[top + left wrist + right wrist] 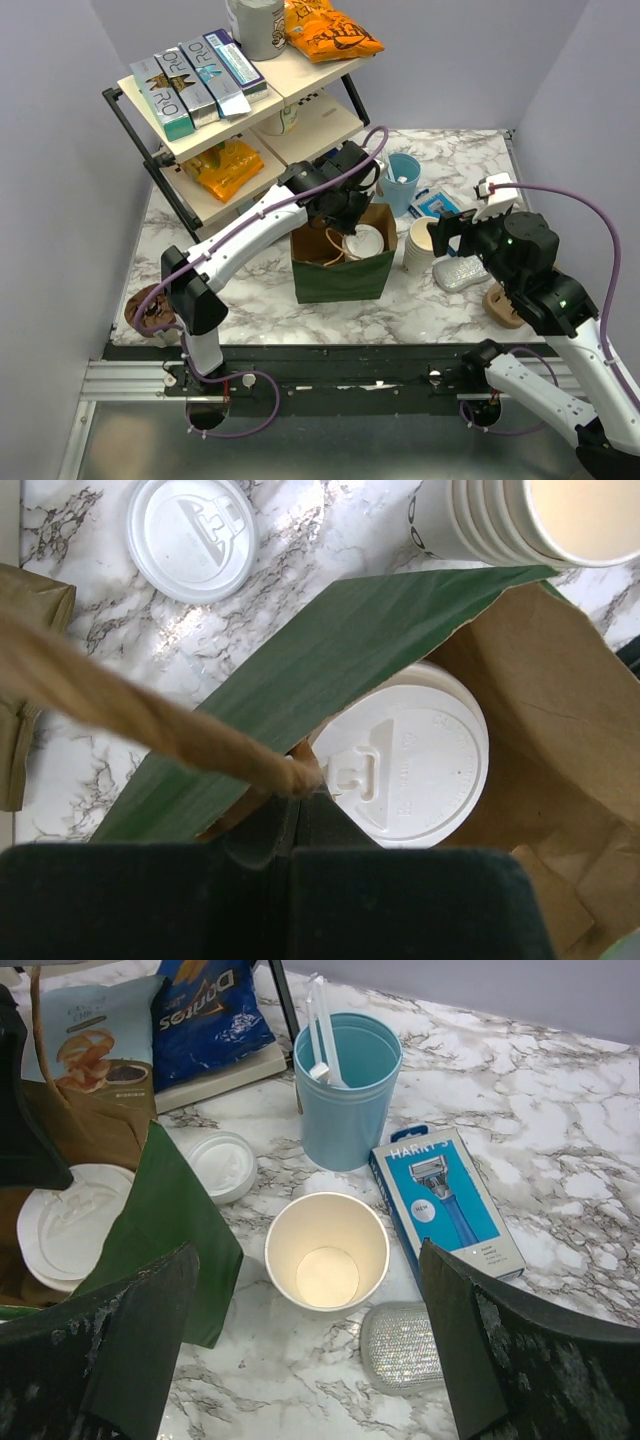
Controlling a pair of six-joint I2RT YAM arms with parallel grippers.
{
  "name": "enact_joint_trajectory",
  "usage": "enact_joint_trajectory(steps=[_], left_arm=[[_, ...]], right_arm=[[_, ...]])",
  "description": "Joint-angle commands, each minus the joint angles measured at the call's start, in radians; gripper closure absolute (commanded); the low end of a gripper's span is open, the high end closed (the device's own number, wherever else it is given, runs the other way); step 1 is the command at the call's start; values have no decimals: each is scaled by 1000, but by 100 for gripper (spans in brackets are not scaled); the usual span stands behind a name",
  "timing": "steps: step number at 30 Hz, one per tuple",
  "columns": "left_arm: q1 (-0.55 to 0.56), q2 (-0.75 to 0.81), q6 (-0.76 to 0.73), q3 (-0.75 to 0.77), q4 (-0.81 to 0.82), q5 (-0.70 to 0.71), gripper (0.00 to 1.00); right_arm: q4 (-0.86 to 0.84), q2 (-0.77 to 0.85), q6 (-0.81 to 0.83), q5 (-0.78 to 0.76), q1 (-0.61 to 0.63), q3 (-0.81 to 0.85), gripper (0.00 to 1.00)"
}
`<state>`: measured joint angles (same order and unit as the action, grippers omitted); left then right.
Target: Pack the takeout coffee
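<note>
Already the takeout coffee (405,755) sits lidded inside the green bag (340,280); my left gripper (292,815) is pinched closed by the handle (130,705), right gripper (307,1250) gaping, empty. Next I'd lift the left clear without snagging

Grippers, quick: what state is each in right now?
Left gripper: jaws shut on the bag handle.
Right gripper: jaws open, holding nothing.

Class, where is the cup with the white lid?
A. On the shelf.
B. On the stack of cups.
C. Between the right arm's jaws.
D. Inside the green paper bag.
D: the lidded cup sits down inside the green paper bag, its white lid showing through the open top.
</note>
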<state>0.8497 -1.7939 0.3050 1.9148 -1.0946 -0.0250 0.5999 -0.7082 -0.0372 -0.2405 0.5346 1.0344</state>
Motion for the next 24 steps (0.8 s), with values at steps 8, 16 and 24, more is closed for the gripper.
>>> enact_joint_trajectory(steps=[8,16,24], left_arm=[[37,71,-18,-100,108,40,100],[43,51,-23,-114,116,42,100],[52,21,-36,-112,99,68,100]], right_arm=[[1,-11,-3,-10,-2,-19,0],[1,-16,-1,-3,-4,-19,0],[1,-16,-3,-6,-2,-22,0]])
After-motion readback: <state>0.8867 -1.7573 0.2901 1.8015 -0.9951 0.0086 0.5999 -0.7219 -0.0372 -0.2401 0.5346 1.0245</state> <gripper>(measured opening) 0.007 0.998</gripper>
